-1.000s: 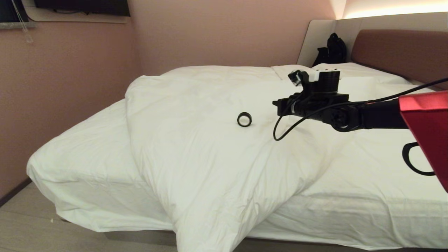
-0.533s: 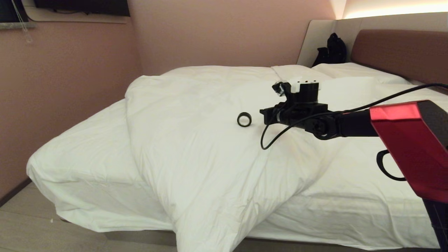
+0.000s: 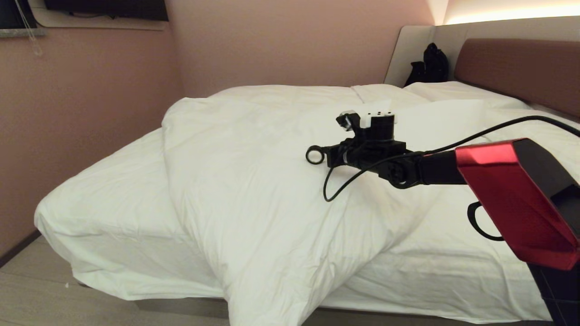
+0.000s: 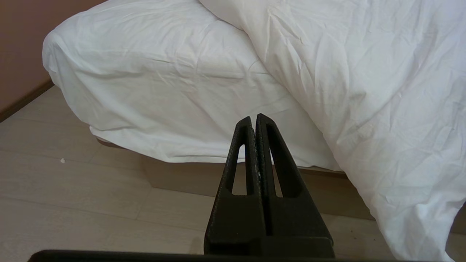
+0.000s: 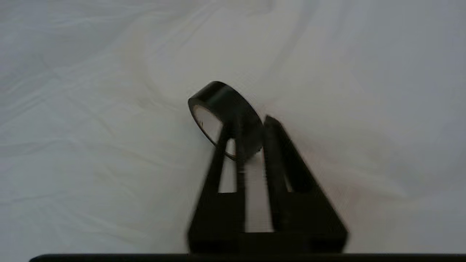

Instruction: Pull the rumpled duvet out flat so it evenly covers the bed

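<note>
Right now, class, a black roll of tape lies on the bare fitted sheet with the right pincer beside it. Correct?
Not quite. The head view shows the roll of tape resting on the duvet, not the fitted sheet. The right pincer is indeed beside it.

Right gripper (image 5: 249, 134) seen from behind, black, two tapering fingers with slotted cut-outs, blurred. Jaws parted by a narrow gap, white cloth showing between them. Roll of black tape (image 5: 222, 112) directly ahead of the fingertips, standing on edge and tilted, pale inner core facing one side. One finger (image 5: 227, 160) overlapping the roll's lower rim; whether touching, cannot tell. Other finger (image 5: 278, 153) just beside the roll, outside its band. All around, wrinkled white duvet (image 5: 91, 109), soft folds running across, filling the whole background.
</note>
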Available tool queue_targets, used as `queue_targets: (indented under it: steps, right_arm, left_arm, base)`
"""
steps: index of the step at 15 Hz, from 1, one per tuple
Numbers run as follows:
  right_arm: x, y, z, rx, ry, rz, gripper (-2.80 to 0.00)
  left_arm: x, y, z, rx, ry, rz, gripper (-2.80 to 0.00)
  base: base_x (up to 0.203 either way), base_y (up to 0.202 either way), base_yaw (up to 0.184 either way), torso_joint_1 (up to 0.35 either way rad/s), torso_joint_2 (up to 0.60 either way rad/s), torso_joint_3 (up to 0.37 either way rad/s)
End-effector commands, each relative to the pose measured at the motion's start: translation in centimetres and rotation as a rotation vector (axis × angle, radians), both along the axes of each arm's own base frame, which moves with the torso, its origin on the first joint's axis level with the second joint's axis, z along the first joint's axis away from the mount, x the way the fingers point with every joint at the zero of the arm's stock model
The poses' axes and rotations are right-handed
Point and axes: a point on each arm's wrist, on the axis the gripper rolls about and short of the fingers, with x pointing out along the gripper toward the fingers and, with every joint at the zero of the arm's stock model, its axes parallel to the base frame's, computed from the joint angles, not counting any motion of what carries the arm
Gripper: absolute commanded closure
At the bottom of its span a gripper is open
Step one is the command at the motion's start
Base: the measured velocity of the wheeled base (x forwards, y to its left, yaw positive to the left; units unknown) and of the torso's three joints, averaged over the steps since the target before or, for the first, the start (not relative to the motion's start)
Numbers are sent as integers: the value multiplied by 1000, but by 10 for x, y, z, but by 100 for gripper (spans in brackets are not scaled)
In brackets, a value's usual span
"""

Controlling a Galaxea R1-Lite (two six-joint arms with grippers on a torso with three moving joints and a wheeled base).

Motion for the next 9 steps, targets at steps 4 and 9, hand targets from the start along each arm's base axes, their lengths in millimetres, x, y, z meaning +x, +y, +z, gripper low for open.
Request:
queue_targets:
  steps: [4,9]
  right_arm:
    - [1,6,-4,-5,-3,-19,-280]
    - [-2,8,-1,-17,-11,-17,-280]
  left_arm:
    - [0,0,0,0,-1,0,0]
    - [0,0,0,0,-1,0,0]
  base:
    - [0,0,0,0,0,0]
    - [0,0,0,0,0,0]
